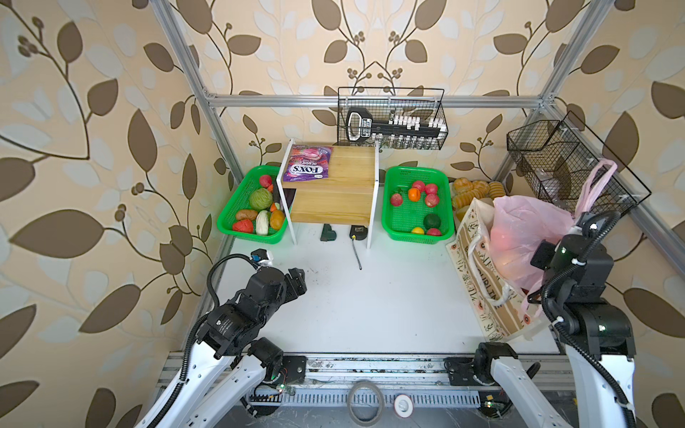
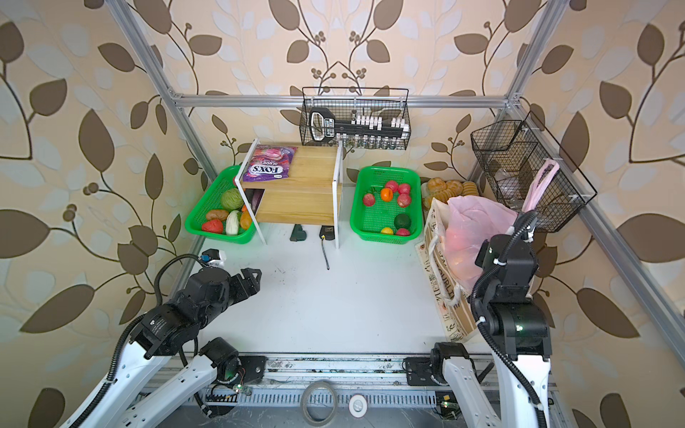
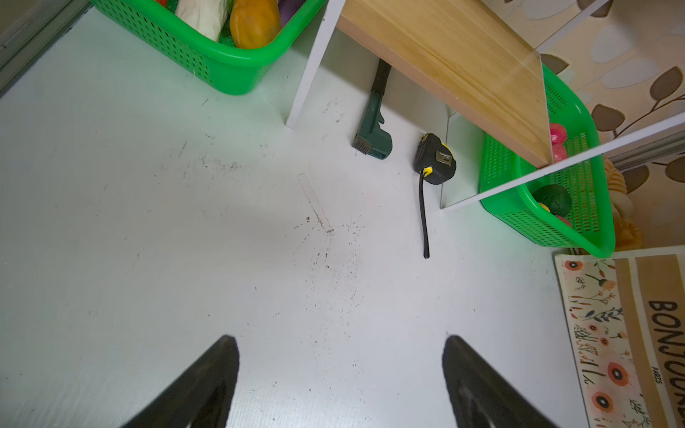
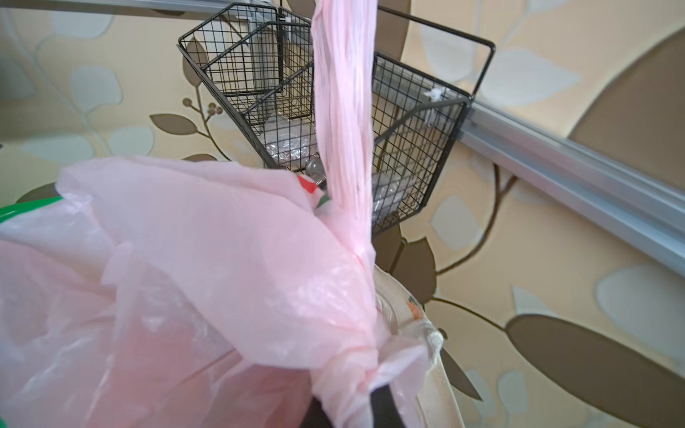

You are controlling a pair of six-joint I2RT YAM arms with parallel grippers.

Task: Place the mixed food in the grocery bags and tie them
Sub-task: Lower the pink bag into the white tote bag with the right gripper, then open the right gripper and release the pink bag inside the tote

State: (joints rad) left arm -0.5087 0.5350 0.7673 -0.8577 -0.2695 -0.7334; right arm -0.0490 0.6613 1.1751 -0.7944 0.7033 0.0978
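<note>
White tabletop [image 1: 370, 296], far right: pink plastic bag [image 1: 526, 229] rests in canvas tote [image 1: 478, 281]. Right gripper [image 1: 585, 219] is clamped on its twisted handle [image 4: 343, 111]. Film likely light, soft, slippery and tear-prone; grip the gathered handle near the knot [image 4: 348, 367]. Left gripper [image 3: 341, 346] is spread wide, empty.

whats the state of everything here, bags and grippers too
pink bag: filled, handle pulled upward
canvas tote: open, pink bag sitting in it
right gripper: shut on pink bag's twisted neck
left gripper: open, empty, over the table
purple FOX'S packet: flat on wooden shelf
</note>
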